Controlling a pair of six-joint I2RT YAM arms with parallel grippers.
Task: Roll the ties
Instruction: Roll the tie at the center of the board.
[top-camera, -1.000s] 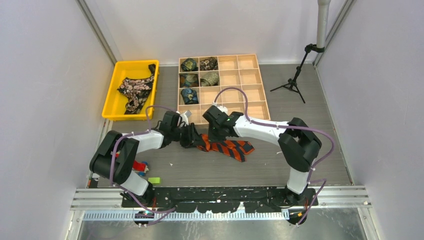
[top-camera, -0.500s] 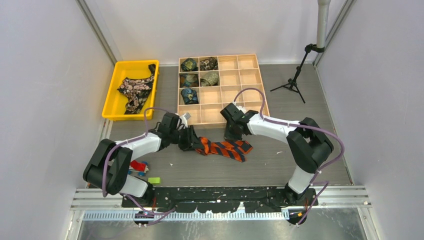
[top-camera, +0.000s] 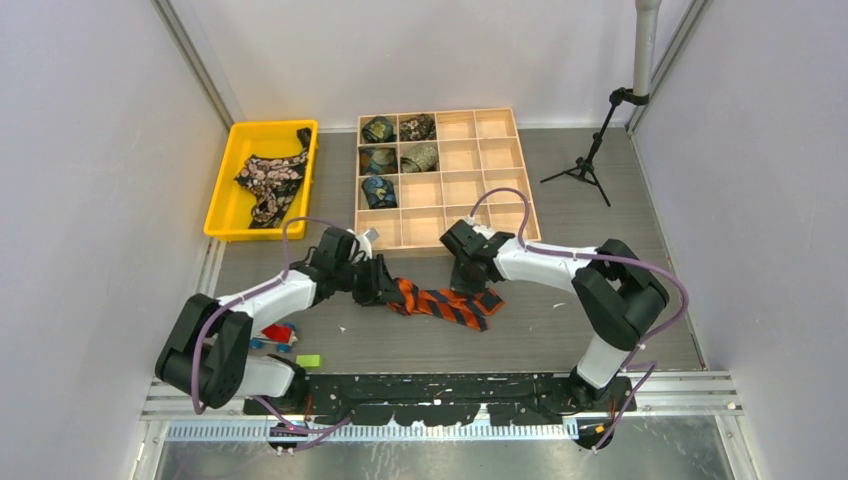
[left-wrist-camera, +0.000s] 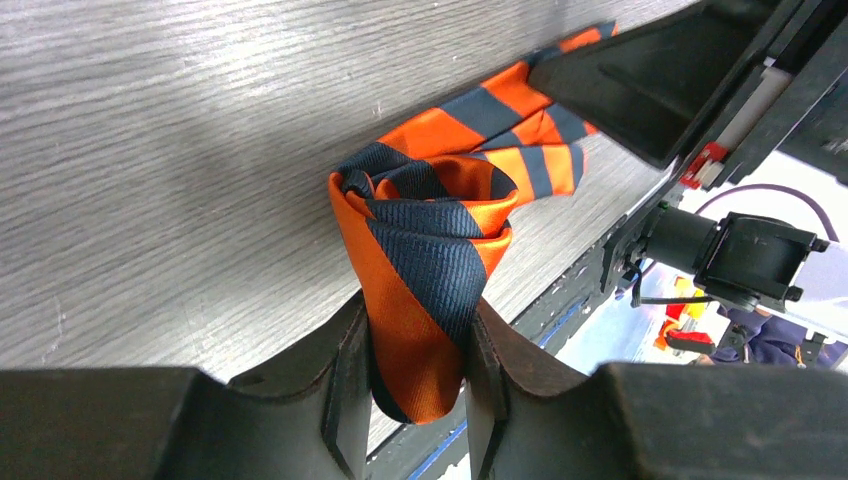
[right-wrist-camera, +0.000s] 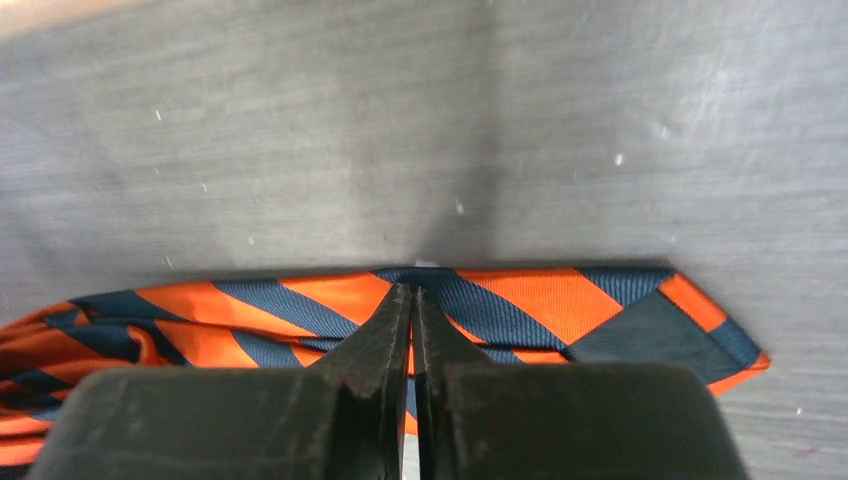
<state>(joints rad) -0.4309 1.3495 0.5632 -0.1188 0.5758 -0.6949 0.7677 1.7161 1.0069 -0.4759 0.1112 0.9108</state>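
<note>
The orange-and-black striped tie (top-camera: 447, 303) lies on the grey table between my two grippers. My left gripper (top-camera: 383, 287) is shut on its rolled left end; in the left wrist view the folded roll (left-wrist-camera: 430, 240) is pinched between my fingers (left-wrist-camera: 345, 380). My right gripper (top-camera: 468, 283) is shut, its tips resting on the far edge of the tie's wide flat end (right-wrist-camera: 520, 300). A black tie with pink flowers (top-camera: 268, 180) lies in the yellow bin (top-camera: 225, 215). Several small rolled ties (top-camera: 400, 145) sit in the left cells of the wooden grid box (top-camera: 500, 170).
A black tripod (top-camera: 583, 165) stands at the back right beside a white pole. Small coloured toy blocks (top-camera: 283, 333) and a green block (top-camera: 308, 360) lie near the left arm's base. Walls close in on both sides.
My right gripper swung right off the tie's middle, then came down on its wide end. My left gripper drew the rolled end slightly toward the front, and the tie stayed about where it was.
</note>
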